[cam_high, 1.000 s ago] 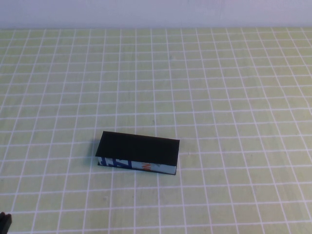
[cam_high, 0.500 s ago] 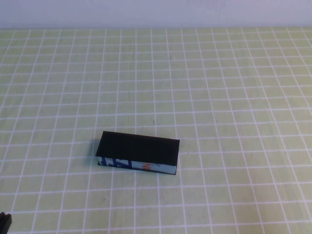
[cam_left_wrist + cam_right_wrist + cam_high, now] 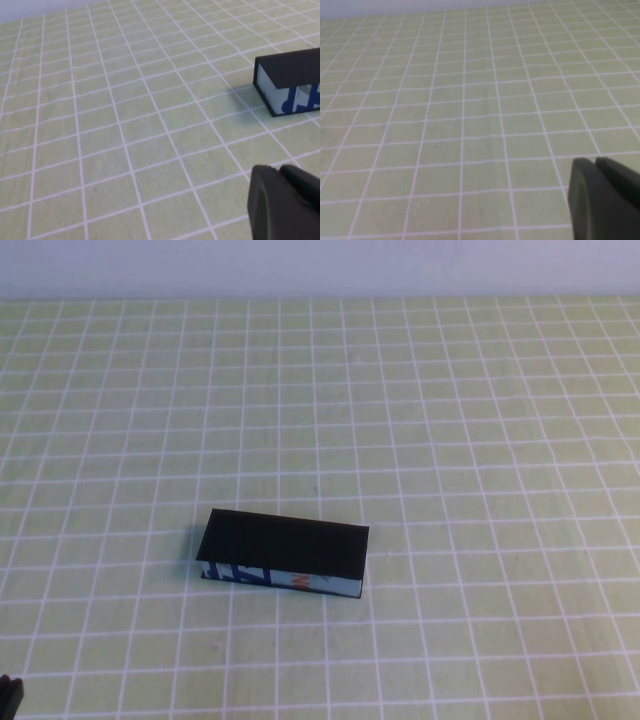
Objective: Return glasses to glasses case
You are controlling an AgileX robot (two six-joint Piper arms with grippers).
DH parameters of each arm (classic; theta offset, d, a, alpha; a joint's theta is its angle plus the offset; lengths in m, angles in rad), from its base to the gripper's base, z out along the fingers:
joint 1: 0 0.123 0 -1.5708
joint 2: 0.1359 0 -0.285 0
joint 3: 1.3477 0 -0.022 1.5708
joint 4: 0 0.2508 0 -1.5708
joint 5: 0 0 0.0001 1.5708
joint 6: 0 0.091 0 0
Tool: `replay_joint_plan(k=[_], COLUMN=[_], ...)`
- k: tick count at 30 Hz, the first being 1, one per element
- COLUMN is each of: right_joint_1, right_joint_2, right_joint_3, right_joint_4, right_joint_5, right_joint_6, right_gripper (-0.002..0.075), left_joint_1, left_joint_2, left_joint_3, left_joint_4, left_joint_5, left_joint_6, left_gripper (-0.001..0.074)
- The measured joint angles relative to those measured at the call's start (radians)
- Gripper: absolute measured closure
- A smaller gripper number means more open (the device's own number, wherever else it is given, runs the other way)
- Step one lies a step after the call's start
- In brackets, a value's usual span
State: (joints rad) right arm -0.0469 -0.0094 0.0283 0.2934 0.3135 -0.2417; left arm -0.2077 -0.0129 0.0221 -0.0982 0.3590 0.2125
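Glasses case (image 3: 284,552) lies lid down, shut, on green gridded cloth (image 3: 480,440), near front of table, left of centre; light printed edge faces robot. Glasses not visible anywhere, presumably inside. Left gripper (image 3: 285,200) low at front left corner, well apart from case, holding nothing; jaw gap cannot tell. Right gripper (image 3: 605,197) over bare cloth, holding nothing; jaw gap cannot tell. Judgement: case light, rigid, smooth, likely slippery; best pinched across short width at long sides; lid hinge may spring if lifted by front edge
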Motion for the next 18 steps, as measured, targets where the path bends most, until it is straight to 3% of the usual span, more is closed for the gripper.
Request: replay_joint_plan(k=[8, 18], right_joint_1=[0.029, 0.030], right_joint_2=[0.000, 0.000], right_joint_3=[0.000, 0.000], right_joint_4=[-0.032, -0.046], right_joint_5=[0.027, 0.051], right_joint_6=[0.123, 0.146], right_gripper=[0.0743, 0.0743], left_joint_1=[0.000, 0.000], left_joint_2=[0.000, 0.000], left_joint_3=[0.000, 0.000], left_joint_4=[0.000, 0.000], left_joint_5=[0.000, 0.000], left_joint_6=[0.000, 0.000], left_gripper=[0.0738, 0.0738])
